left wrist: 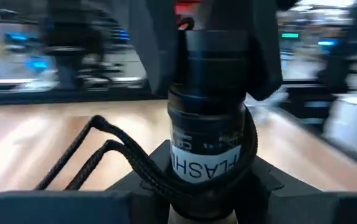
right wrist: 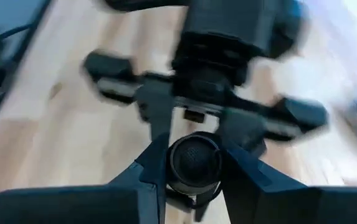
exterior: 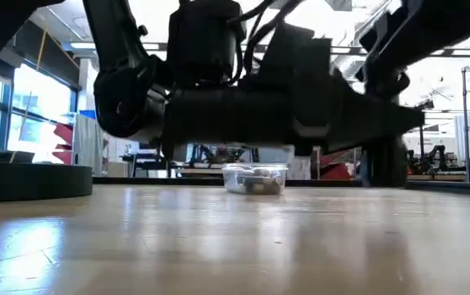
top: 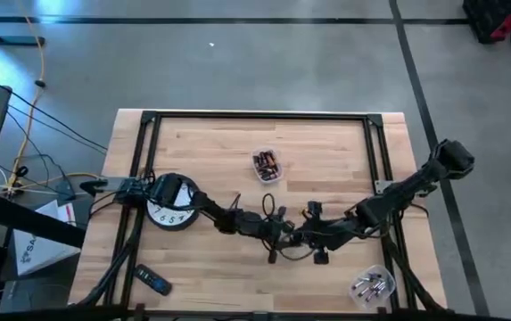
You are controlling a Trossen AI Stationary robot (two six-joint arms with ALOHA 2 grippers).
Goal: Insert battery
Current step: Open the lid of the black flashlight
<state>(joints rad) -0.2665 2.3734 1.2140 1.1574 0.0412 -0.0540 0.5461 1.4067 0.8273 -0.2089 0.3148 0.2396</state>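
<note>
A dark, cylindrical flashlight [left wrist: 208, 134], ribbed in rings and marked with pale lettering on a band, is seen held between the two arms at the lower centre of the high view, above the wooden counter [top: 326, 147]. In the left wrist view its body is gripped by the left end effector [left wrist: 203, 193], whose dark fingers are pressed against both sides of the barrel, with a braided black cord looping off to one side. In the right wrist view the round, closed end of the flashlight [right wrist: 195, 163] is pinched between the angular fingers of the right end effector [right wrist: 194, 171]. In the high view the two end effectors are met just below mid-frame, the left [top: 277, 234] beside the right [top: 313, 234]. A clear plastic tub of batteries [top: 267, 166], cylindrical and dark with copper bands, stands at upper centre on the pale, plank-grained counter. A second clear tub [top: 373, 287] with silvery pieces is placed at lower right. A round clock face [top: 170, 203] lies at the left, and a small dark remote-shaped object [top: 152, 281] at lower left.
</note>
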